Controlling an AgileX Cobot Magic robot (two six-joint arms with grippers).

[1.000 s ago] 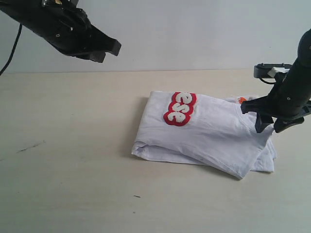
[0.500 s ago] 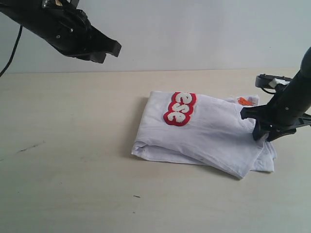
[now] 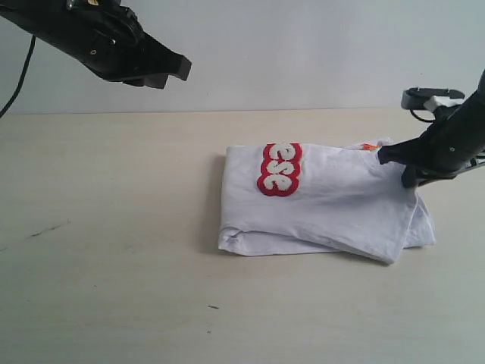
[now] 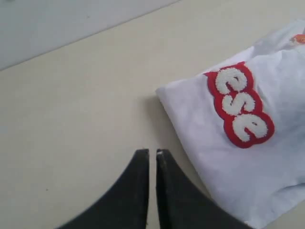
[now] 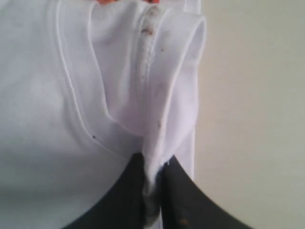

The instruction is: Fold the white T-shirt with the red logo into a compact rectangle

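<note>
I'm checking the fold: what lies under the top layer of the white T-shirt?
Lower layers of the white T-shirt peek out along its near and right edges. The red logo shows only "ese"; the rest is covered.

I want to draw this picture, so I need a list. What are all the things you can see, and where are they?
white T-shirt: one, white, folded on the table, right of the middle in the exterior view.
red logo: one, red outline with fuzzy white letters, on the shirt's top layer near its left end.
neck tag: one, orange, peeking out at the shirt's far right edge.
table: one, pale beige, under everything.
wall: one, plain whitish grey, behind the table.
cable: one, black, hanging at the far left.
left gripper: one, black, shut, in the air left of the shirt, holding nothing.
right gripper: one, black, shut on fabric at the shirt's right edge.
</note>
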